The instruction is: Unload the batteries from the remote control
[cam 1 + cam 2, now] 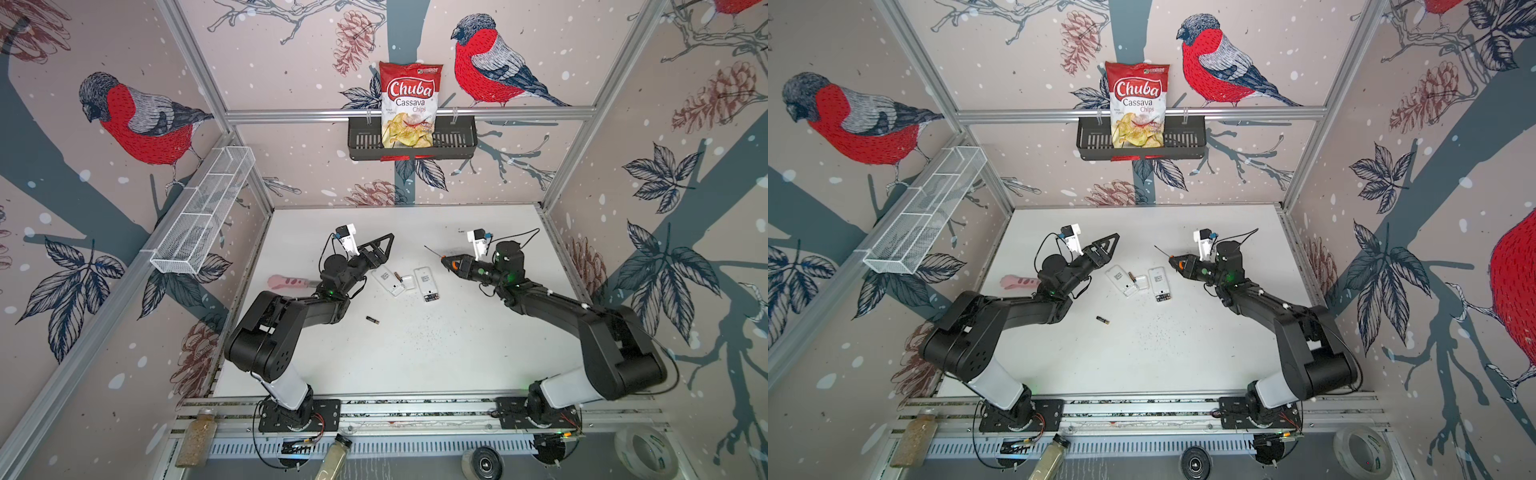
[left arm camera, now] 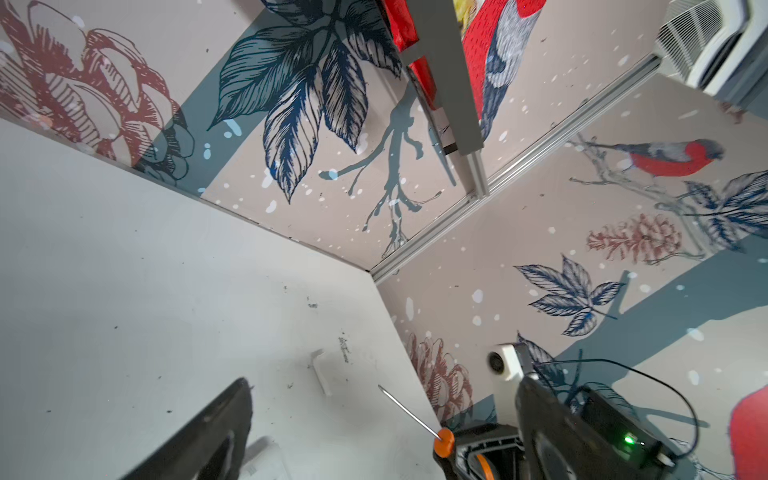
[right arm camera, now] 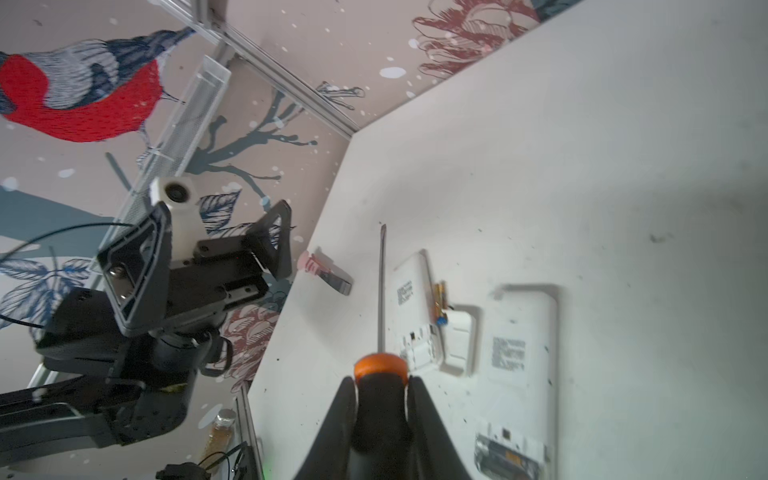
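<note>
Two white remote controls lie face down mid-table, the left one and the right one. A loose white cover lies between them. One of the batteries lies apart nearer the front; another rests against the left remote. The right remote's open compartment shows dark with a gold glint. My left gripper hangs open and empty above the left remote. My right gripper is shut on the orange-and-black screwdriver.
A pink-handled tool lies on the table behind the left arm. A white mesh basket hangs on the left wall. A black basket with a chips bag hangs on the back wall. Jars stand below the front rail.
</note>
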`<state>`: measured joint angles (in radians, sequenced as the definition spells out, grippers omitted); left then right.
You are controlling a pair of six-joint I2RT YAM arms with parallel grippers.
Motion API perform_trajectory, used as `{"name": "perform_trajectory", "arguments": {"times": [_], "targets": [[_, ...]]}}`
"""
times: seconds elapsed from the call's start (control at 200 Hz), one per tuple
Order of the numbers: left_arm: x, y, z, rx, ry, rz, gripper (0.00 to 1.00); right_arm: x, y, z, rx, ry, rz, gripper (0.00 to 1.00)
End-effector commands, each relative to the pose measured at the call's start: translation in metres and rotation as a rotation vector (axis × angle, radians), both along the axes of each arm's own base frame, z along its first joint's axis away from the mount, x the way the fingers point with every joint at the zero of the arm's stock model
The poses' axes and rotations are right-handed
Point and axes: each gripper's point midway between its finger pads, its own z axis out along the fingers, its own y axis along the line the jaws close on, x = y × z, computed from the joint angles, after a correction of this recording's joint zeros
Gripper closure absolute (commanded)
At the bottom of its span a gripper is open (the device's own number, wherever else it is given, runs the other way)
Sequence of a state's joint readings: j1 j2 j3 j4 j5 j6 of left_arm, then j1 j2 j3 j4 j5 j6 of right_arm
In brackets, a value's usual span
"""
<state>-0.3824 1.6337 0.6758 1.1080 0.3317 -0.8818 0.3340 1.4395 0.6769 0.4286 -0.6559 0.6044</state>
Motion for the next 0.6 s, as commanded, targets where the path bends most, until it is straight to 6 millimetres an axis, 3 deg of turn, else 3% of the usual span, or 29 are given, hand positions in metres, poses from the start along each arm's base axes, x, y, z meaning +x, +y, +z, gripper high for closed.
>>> {"name": "perform_trajectory", "arguments": {"times": [0.0, 0.095, 0.12, 0.16, 0.35, 0.595], "targets": [[0.011, -0.005, -0.043, 0.238, 0.15, 0.004, 0.04, -0.018, -0.023, -0.032, -0.169, 0.063, -0.053, 0.9], [0.023, -0.021, -0.058, 0.414, 0.228, -0.015, 0.04, -0.031, -0.033, -0.035, -0.219, 0.077, -0.071, 0.9], [0.022, -0.025, -0.071, 0.458, 0.262, -0.032, 0.04, -0.035, -0.034, -0.036, -0.229, 0.078, -0.07, 0.9], [0.027, -0.037, -0.069, 0.498, 0.264, -0.059, 0.04, -0.041, -0.036, -0.041, -0.251, 0.098, -0.066, 0.9], [0.022, -0.066, -0.11, 0.696, 0.339, -0.148, 0.08, -0.065, -0.044, -0.044, -0.317, 0.122, -0.08, 0.89], [0.009, -0.088, -0.116, 0.867, 0.317, -0.202, 0.21, -0.085, -0.037, -0.06, -0.422, 0.166, -0.06, 0.89]]}}
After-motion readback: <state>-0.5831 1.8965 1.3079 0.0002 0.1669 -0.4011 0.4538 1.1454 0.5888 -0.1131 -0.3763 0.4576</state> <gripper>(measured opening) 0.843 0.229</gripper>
